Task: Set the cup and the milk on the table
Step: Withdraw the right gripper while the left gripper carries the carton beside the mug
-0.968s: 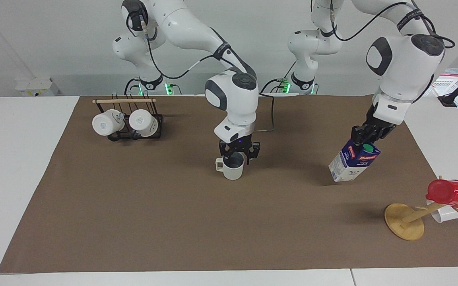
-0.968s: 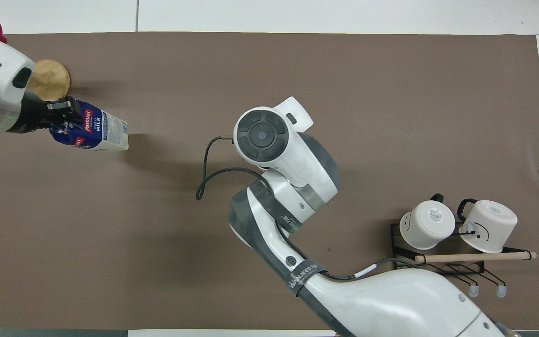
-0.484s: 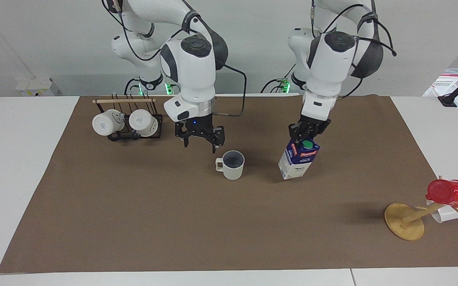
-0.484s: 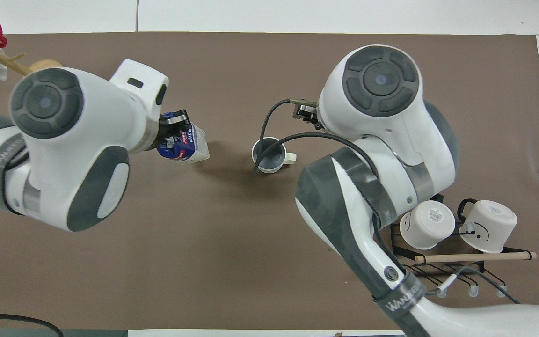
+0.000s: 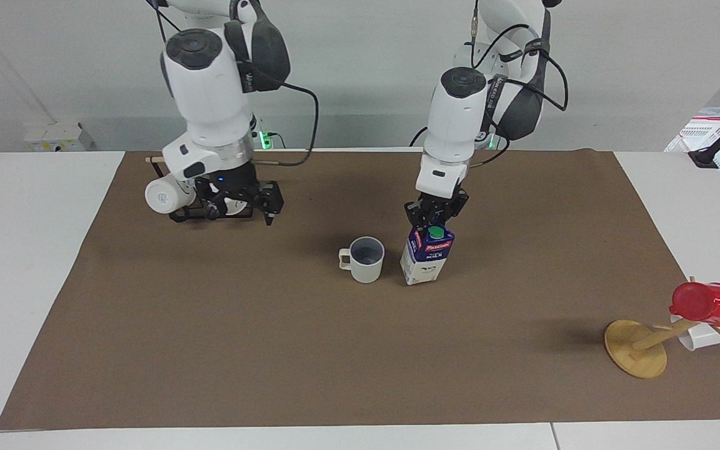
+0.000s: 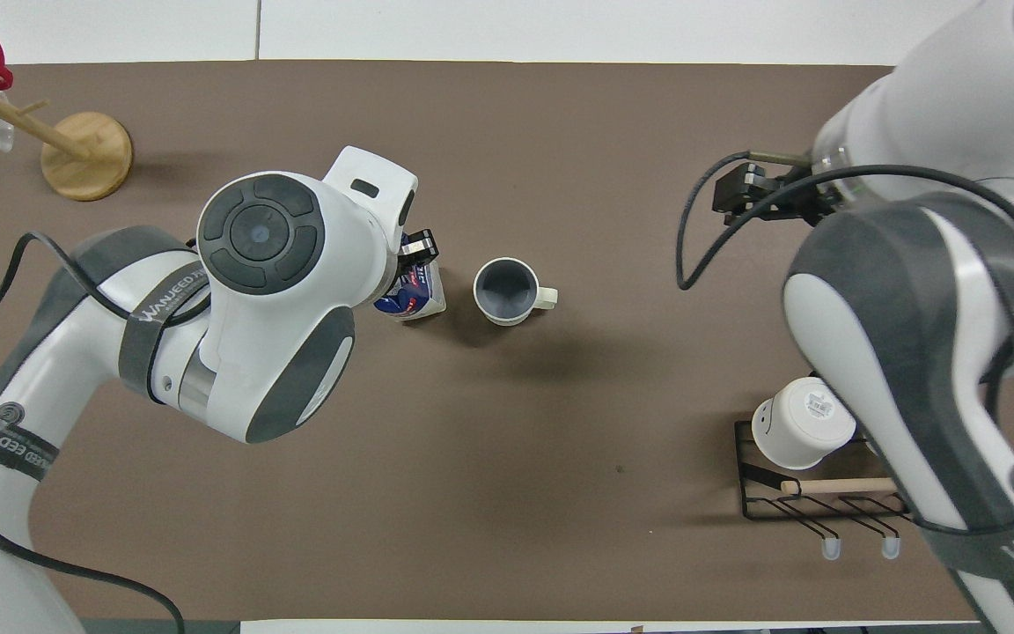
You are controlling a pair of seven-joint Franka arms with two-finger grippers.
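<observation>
Plain pale wall [image 5: 360, 75] above the white counter [image 5: 29, 250], brown paper sheet [image 5: 335, 350] over most of the counter, even light

A black wire rack [image 5: 210, 215] with a wooden rod sits at ten o'clock on the brown sheet, holding a white mug [image 5: 163, 195] on its side. At four o'clock, a round-based wooden stand [image 5: 635, 348] carries a red cup [image 5: 708, 304].

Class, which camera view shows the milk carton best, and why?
The facing view: the milk carton shows whole, green cap upward, beside the cup, with the left gripper shut on its top. In the overhead view the left arm hides most of it; only one corner shows.
</observation>
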